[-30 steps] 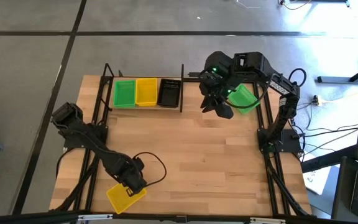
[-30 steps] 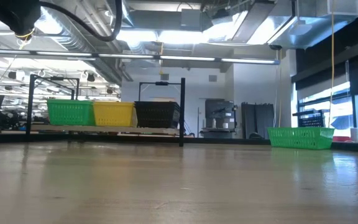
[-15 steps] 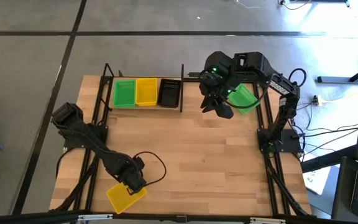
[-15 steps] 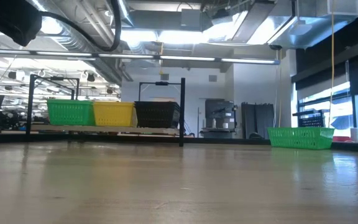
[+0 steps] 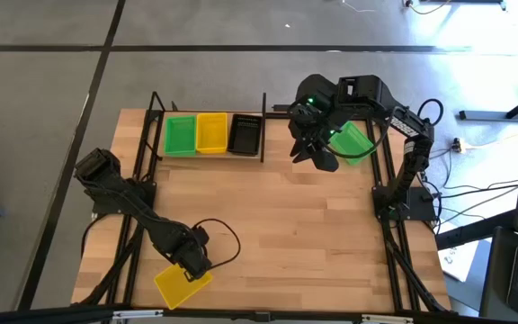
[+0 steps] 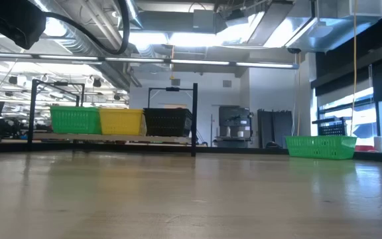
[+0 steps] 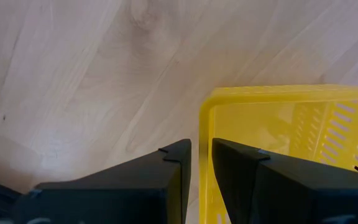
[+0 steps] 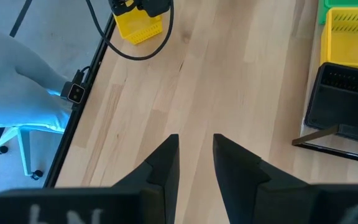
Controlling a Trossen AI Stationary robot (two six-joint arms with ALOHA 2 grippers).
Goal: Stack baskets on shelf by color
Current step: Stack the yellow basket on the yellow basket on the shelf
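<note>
The left gripper (image 7: 201,163) sits at the near-left corner of the wooden table, far from the narrow light-wood shelf with black metal posts (image 5: 209,155), and its two dark fingers straddle the rim of a small yellow perforated plastic basket (image 5: 182,285): one finger inside the wall, one outside, with only a thin gap between them, but they are not yet pinching that wall. The basket lies skewed to the shelf, its long axis running diagonally, and the coming move turns on carrying it up and across toward the shelf's middle, where a yellow basket (image 5: 211,132) already stands between a green basket (image 5: 181,135) and a black basket (image 5: 245,133). The straddled basket looks thin-walled with slotted sides, and would likely flex in a one-wall grip. The right gripper (image 8: 196,155) hangs just beyond the shelf's right end, its fingers slightly parted on nothing, beside a second green perforated basket (image 5: 352,141) that rests at the table's far-right edge.
</note>
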